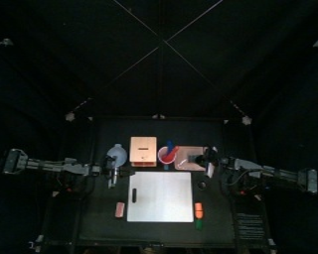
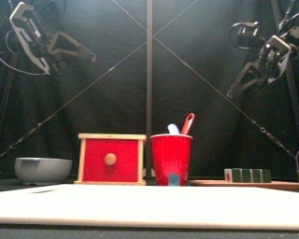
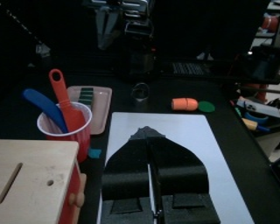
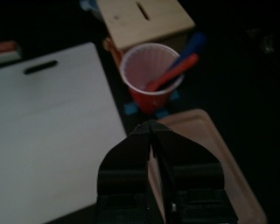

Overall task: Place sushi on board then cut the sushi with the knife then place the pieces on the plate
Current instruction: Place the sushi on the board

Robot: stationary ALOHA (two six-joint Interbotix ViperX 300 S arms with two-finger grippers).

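Observation:
The green sushi roll (image 2: pixel 249 175) lies on the pink tray (image 2: pixel 277 185) at the right, behind the white board (image 1: pixel 162 195). A red cup (image 2: pixel 172 159) stands between the tray and the wooden box (image 2: pixel 112 159). It holds a blue knife (image 2: pixel 174 129) and a red knife (image 2: pixel 187 122). My left gripper (image 1: pixel 118 160) hangs shut and empty, high over the board's left back corner. My right gripper (image 1: pixel 206 162) is shut and empty too, raised over the tray (image 4: pixel 213 153) near the cup (image 4: pixel 149 74). Both arms stand well above the table in the front view.
A blue-grey bowl (image 2: pixel 42 168) sits at the far left beside the box. Small orange toys lie on either side of the board: one on the left (image 1: pixel 119 207), one on the right (image 1: pixel 199 210). A round metal cutter (image 3: pixel 140 90) stands just right of the board.

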